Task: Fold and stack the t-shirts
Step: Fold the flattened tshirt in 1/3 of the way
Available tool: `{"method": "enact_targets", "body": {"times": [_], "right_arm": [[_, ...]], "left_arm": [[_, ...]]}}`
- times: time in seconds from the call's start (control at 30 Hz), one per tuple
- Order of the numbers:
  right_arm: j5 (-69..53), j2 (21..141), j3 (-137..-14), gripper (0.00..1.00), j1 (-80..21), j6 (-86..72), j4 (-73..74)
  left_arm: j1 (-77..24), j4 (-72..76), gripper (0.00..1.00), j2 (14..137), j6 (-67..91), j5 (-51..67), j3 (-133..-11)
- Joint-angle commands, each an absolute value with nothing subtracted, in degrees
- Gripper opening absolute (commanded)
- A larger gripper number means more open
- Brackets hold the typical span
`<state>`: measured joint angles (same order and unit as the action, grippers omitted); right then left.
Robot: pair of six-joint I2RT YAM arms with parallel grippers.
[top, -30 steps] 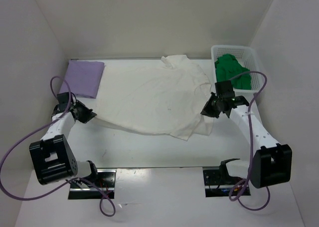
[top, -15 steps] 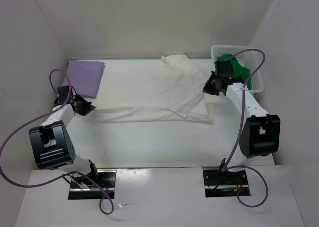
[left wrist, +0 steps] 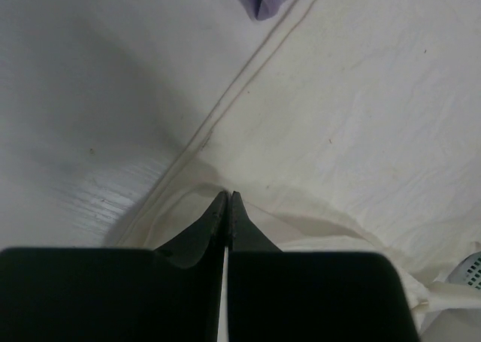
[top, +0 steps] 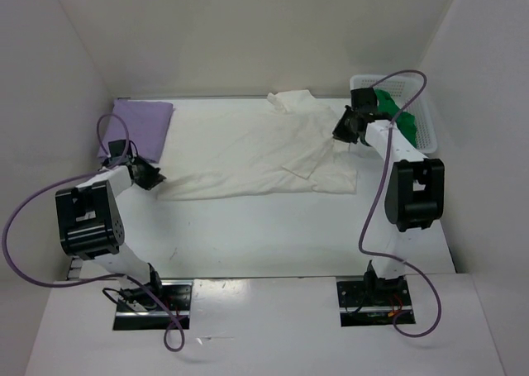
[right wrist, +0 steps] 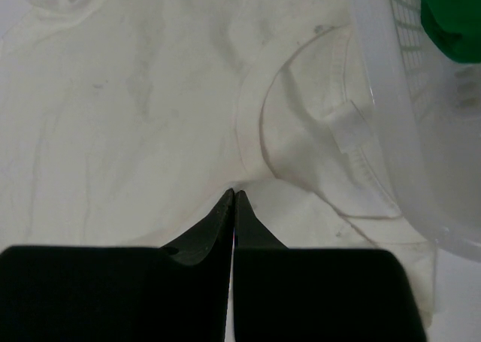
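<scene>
Hem of cream t-shirt [top: 248, 157] has moved rearward, folding it narrower.

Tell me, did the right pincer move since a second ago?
Yes. The right pincer, shut on the cream t-shirt, moved toward the back wall: from the near corner of the white basket up alongside its left side.

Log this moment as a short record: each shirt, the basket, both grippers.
cream t-shirt: spread between the arms, partly folded over itself
lavender t-shirt: folded, far left
green t-shirt: bunched inside the basket
basket: white lattice, far right
left gripper: shut on the cream t-shirt's edge
right gripper: shut on the cream t-shirt, near its collar
</scene>
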<state>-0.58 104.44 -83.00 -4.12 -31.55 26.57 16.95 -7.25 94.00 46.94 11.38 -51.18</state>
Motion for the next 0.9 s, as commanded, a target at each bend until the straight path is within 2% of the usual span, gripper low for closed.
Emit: {"method": "enact_targets", "body": {"times": [0.0,0.07,0.1,0.13,0.17,0.2,0.27,0.33,0.37,0.47,0.53,0.57,0.63,0.67,0.73,0.87], "right_arm": [[1.58,107.4,-88.32,0.0,-3.52,-30.32,21.19],[1.58,108.97,-88.94,0.0,-3.52,-31.63,19.96],[1.58,109.77,-90.42,0.0,-3.52,-31.64,19.95],[0.71,111.17,-91.05,0.03,-3.52,-31.64,19.95],[0.7,111.18,-91.05,0.06,-3.52,-32.42,19.95],[0.7,111.18,-91.05,0.09,-3.52,-32.95,19.34],[0.09,110.66,-91.05,0.21,-3.52,-32.96,19.34],[-0.7,109.26,-90.44,0.34,-3.52,-32.96,18.81],[-1.49,107.25,-90.44,0.37,-3.52,-32.96,19.33],[-1.49,102.94,-87.99,0.46,-3.52,-32.43,20.03],[-2.02,97.49,-85.18,0.47,-3.52,-31.9,20.04],[-2.02,95.47,-80.82,0.27,-3.52,-31.9,20.04],[-2.54,88.79,-75.44,0.08,-3.52,-32.95,20.04],[-2.55,86.68,-69.49,0.01,-3.52,-33.65,18.73],[-3.87,81.14,-64.36,0.01,-3.52,-35.32,18.72],[-5.0,76.38,-52.66,0.01,-1.95,-37.79,18.72]], "left_arm": [[16.35,-4.48,0.02,94.92,47.55,9.67,-53.87],[16.35,-4.48,0.1,95.54,47.55,9.67,-53.88],[16.35,-4.48,0.18,95.02,47.55,9.15,-53.88],[16.35,-5.0,0.37,93.7,47.55,9.14,-53.88],[16.35,-5.01,0.46,92.47,47.55,9.14,-53.09],[16.35,-5.01,0.54,90.98,46.85,8.36,-52.56],[16.35,-6.15,0.65,85.36,45.8,7.56,-52.03],[16.35,-8.68,0.67,79.73,43.86,6.07,-51.24],[16.35,-9.4,0.67,77.98,43.34,6.06,-50.54],[16.35,-10.72,0.65,73.13,43.33,7.64,-47.56],[16.35,-12.12,0.6,72.6,43.85,9.92,-45.36],[16.35,-12.13,0.57,72.6,43.86,10.54,-42.83],[16.35,-12.13,0.51,72.6,44.38,10.55,-40.44],[16.35,-11.52,0.44,72.6,44.91,10.55,-38.52],[17.48,-10.82,0.39,72.6,45.52,11.33,-37.18],[18.63,-10.2,0.4,74.0,46.58,12.04,-36.12]]}}
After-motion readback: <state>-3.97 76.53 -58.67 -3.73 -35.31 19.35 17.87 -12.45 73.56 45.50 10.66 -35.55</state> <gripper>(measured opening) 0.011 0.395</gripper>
